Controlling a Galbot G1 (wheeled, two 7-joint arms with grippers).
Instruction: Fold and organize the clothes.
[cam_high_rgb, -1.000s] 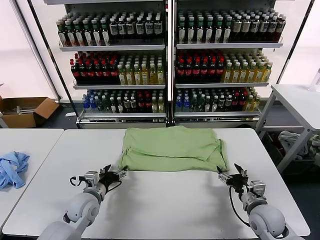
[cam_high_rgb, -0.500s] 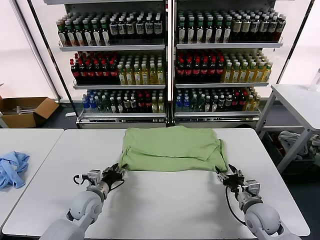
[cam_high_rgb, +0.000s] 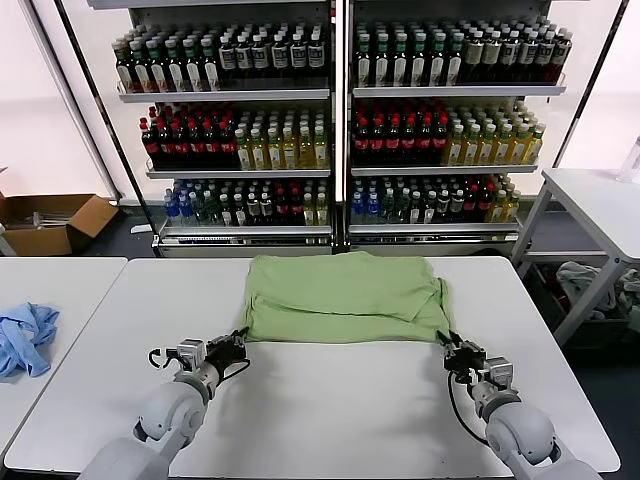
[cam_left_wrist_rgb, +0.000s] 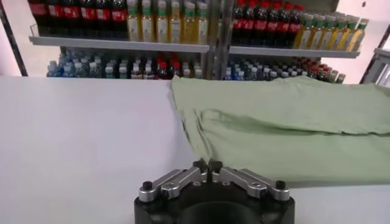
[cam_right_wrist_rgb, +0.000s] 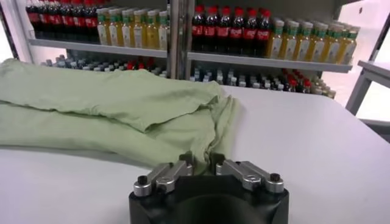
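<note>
The clothes are one light green shirt (cam_high_rgb: 345, 298), folded flat on the white table (cam_high_rgb: 330, 410) towards its far side. It also shows in the left wrist view (cam_left_wrist_rgb: 292, 128) and the right wrist view (cam_right_wrist_rgb: 109, 103). My left gripper (cam_high_rgb: 238, 343) is at the shirt's near left corner, its fingers (cam_left_wrist_rgb: 198, 170) pressed together on the hem there. At the near right corner, my right gripper (cam_high_rgb: 448, 345) is shut with a fold of green fabric pinched between its fingers (cam_right_wrist_rgb: 183, 163). The collar, buttons and print are hidden.
Shelves of bottles (cam_high_rgb: 330, 130) stand behind the table. A light blue cloth (cam_high_rgb: 25, 335) lies on a second table to the left, across a narrow gap. A cardboard box (cam_high_rgb: 50, 222) sits on the floor at the far left, and another table (cam_high_rgb: 600, 200) stands at the right.
Both grippers were open just short of the shirt's near edge. They moved forward to its near corners and closed on the fabric.
</note>
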